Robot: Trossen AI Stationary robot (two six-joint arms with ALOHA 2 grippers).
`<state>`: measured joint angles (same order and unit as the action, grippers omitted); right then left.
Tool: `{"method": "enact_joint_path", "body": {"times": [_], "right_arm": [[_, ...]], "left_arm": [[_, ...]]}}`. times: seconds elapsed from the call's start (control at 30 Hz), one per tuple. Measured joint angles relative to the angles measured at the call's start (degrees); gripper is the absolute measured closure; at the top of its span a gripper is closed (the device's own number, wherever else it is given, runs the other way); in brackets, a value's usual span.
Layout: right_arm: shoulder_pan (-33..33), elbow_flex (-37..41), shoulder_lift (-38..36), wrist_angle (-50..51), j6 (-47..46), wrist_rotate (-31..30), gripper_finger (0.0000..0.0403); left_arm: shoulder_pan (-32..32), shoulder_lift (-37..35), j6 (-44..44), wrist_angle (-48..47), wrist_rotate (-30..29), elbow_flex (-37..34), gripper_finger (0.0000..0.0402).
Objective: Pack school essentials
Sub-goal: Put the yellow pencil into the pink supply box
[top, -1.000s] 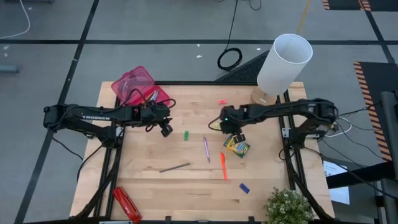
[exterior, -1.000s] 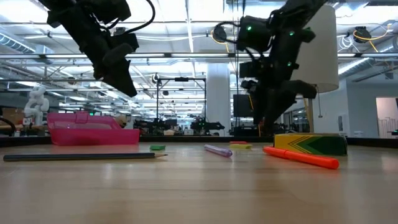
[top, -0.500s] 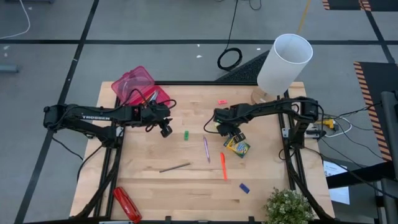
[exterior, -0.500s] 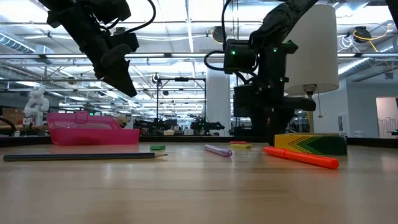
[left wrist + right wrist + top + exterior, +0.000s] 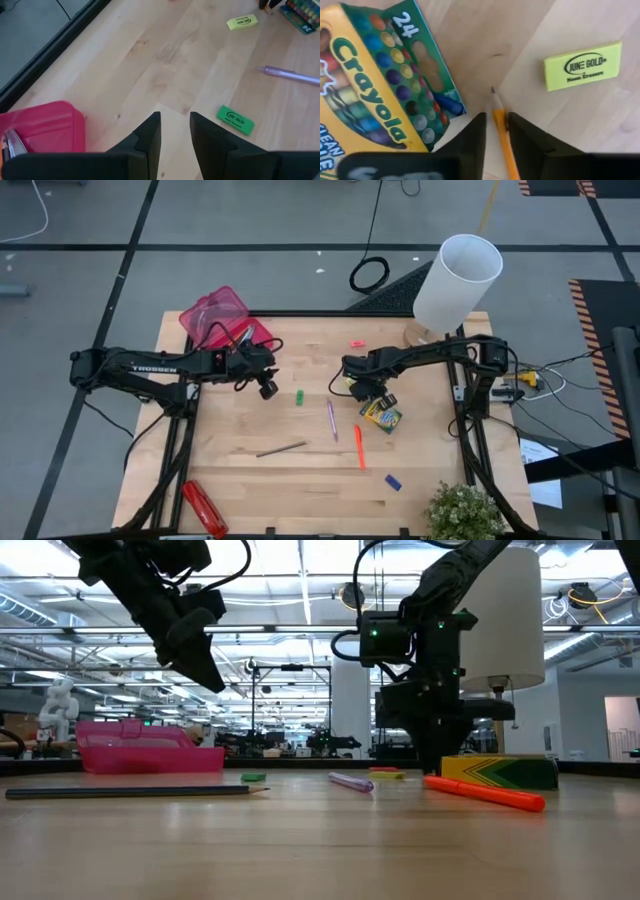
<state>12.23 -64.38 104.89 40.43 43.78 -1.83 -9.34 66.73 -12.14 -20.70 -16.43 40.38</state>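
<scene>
On the worktop (image 5: 240, 470), the right end effector (image 5: 366, 388) sits low near the centre, just at 11 o'clock of the crayon box (image 5: 381, 416). Its fingers (image 5: 470, 140) are nearly closed around a yellow pencil (image 5: 502, 137), whose tip points at bare wood between the crayon box (image 5: 380, 80) and a yellow eraser (image 5: 583, 65).

The left end effector (image 5: 266, 387) hangs above the worktop at 9 o'clock of centre, beside the pink case (image 5: 222, 319); its fingers (image 5: 147, 140) stand slightly apart and hold nothing. A green eraser (image 5: 235, 119) lies just ahead of them.

Towards 6 o'clock of the right end effector lie a purple pen (image 5: 331, 419), an orange marker (image 5: 358, 446) and a blue eraser (image 5: 393, 482). A dark pencil (image 5: 280, 449) lies at 7 o'clock of centre.
</scene>
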Motion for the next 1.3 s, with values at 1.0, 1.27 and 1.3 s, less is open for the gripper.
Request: {"method": "enact_joint_path", "body": {"times": [1.0, 1.27, 1.3], "right_arm": [[-1.5, 0.3, -15.5, -3.9, -11.3, -1.0, 0.0379], [-4.6, 0.3, -24.7, -12.2, -24.7, 0.5, 0.0379], [-5.1, 0.3, -25.6, -13.6, -25.9, 0.5, 0.0379]], "left_arm": [[0.8, 0.0, 1.7, 4.6, 0.0, 0.0, 0.0295], [5.5, 0.0, 6.9, 10.1, 0.0, 0.0, 0.0284], [6.2, 0.0, 7.4, 10.9, 0.0, 0.0, 0.0277]]}}
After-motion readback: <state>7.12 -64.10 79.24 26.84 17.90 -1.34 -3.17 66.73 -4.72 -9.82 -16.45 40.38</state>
